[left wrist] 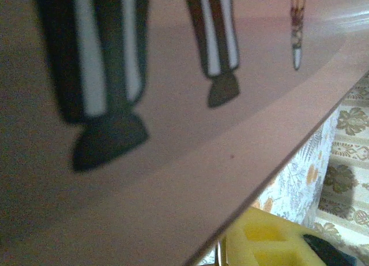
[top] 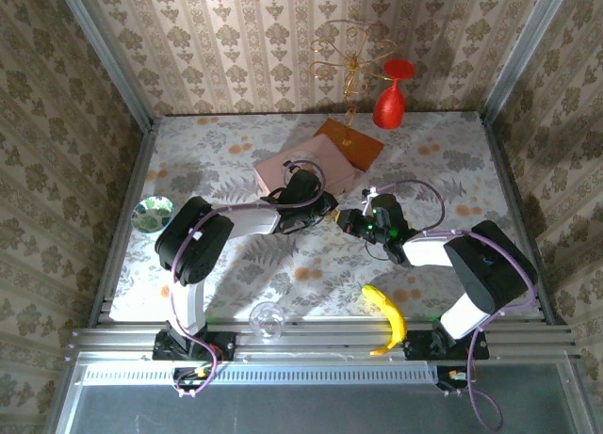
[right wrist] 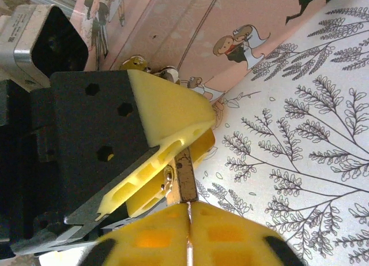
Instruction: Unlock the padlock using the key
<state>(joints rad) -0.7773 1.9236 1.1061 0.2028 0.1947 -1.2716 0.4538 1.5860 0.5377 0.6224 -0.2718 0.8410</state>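
**Tip-to-tip hold, mid-scene**

Top external: The left gripper (top: 327, 208) and the right gripper (top: 351, 220) are seen tip to tip at the middle of the floral-patterned table (top: 283, 265). They sit just in front of the flat pink cardboard picture box (top: 306, 168). What lies between the tips is too small to resolve here.

Left wrist: The pink box surface, printed with dark trouser legs, is seen close up. One yellow finger (left wrist: 262, 240) is seen at the lower edge.

Right wrist: The small brass-gold metal padlock (right wrist: 185, 182) is clamped between the yellow fingers of the left gripper, just beside the box wall. The right gripper's two yellow pads are pressed nearly together on a thin silver metal key (right wrist: 188, 243). The key runs straight up to the padlock's near end.
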